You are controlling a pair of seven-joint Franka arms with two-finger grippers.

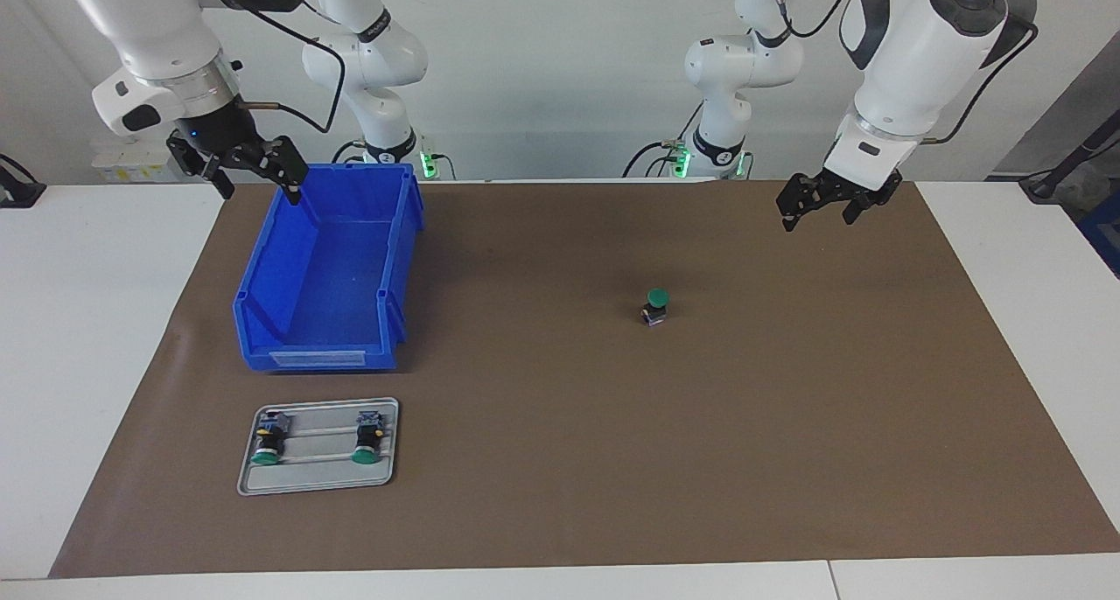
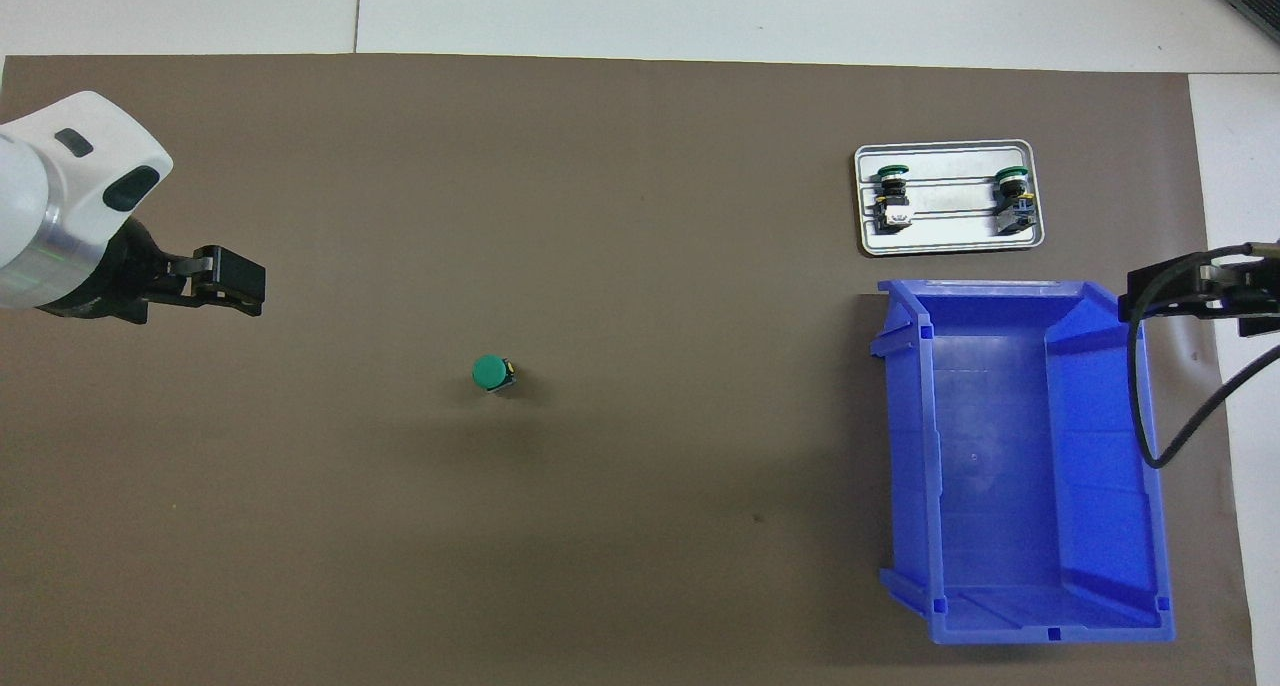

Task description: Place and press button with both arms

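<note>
Left gripper raised over bare surface, empty; right gripper above bin rim, seemingly open. Button placed upright mid-mat, apparently unpressed; two more on tray.

White table covered over most of its top by a brown mat. Directly on the mat: a blue open bin toward the right arm's end; a grey tray just beside the bin, farther from the robots, carrying two green-capped buttons lying on their sides; and a single button standing upright, green cap up, alone near the middle of the mat, toward the left arm's end and well apart from bin and tray
</note>
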